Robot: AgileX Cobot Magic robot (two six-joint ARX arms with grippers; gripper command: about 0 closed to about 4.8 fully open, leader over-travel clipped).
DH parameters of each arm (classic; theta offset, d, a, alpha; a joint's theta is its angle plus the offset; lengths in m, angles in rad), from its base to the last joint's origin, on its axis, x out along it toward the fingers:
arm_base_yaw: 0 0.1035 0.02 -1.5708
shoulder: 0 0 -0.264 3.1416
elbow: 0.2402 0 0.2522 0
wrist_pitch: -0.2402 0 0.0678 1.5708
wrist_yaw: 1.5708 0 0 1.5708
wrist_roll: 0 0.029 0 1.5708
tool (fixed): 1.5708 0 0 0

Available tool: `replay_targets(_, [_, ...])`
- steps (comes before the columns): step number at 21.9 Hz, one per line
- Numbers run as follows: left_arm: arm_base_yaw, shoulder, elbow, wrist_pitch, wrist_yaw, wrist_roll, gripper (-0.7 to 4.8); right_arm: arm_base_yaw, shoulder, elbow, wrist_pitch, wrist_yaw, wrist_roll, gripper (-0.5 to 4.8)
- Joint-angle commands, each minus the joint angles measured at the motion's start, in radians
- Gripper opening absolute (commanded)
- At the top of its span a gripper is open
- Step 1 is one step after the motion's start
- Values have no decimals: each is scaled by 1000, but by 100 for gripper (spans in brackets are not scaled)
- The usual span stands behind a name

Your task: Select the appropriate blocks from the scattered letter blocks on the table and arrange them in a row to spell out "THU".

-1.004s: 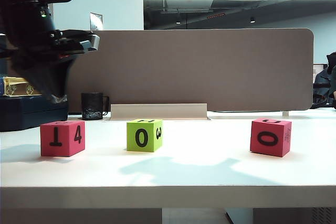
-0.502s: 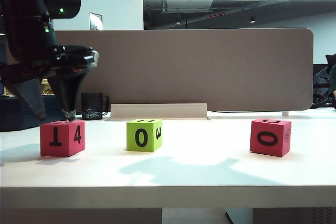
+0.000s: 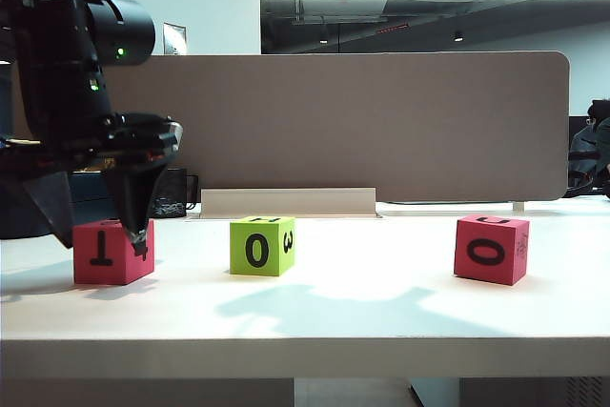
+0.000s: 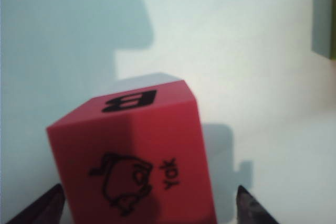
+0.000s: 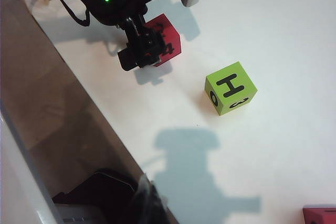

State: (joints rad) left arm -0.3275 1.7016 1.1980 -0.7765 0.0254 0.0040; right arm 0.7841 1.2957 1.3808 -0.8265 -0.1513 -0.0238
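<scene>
Both fingers of the wide left pincer (image 3: 98, 235) straddle the upright red block (image 3: 107, 253), 1 upright; right pincer closed

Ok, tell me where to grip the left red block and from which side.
Grip the left red block on its two opposite upright side faces, coming straight down from above. It sits flat and square on the table with free space on every side. The open left gripper already straddles it, one finger on each side. The right gripper is out of view.

Left gripper (image 3: 102, 235) straddles the red block (image 3: 108, 254); bare table (image 3: 381, 302) toward three o'clock until the green block (image 3: 261, 246).
</scene>
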Motion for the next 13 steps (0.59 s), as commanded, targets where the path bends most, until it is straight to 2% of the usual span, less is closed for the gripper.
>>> replay_targets(1, [-1,12,-1,27,5,-5,395,2,-3,4,17,1,-4,-5])
replay_targets(3, [-1,14,0,39,4,-5,393,2,-3,4,18,1,-4,-5])
replay_targets(5, [-1,14,0,53,-6,-4,360,2,-3,4,18,1,-5,-5])
replay_targets(8, [-1,14,0,54,-6,-2,352,2,-3,4,18,1,-7,-5])
replay_targets(9, [-1,14,0,53,-7,8,278,2,-3,4,19,1,-7,-5])
replay_targets(13, [-1,14,0,47,-19,32,268,2,-3,4,16,1,-7,-5])
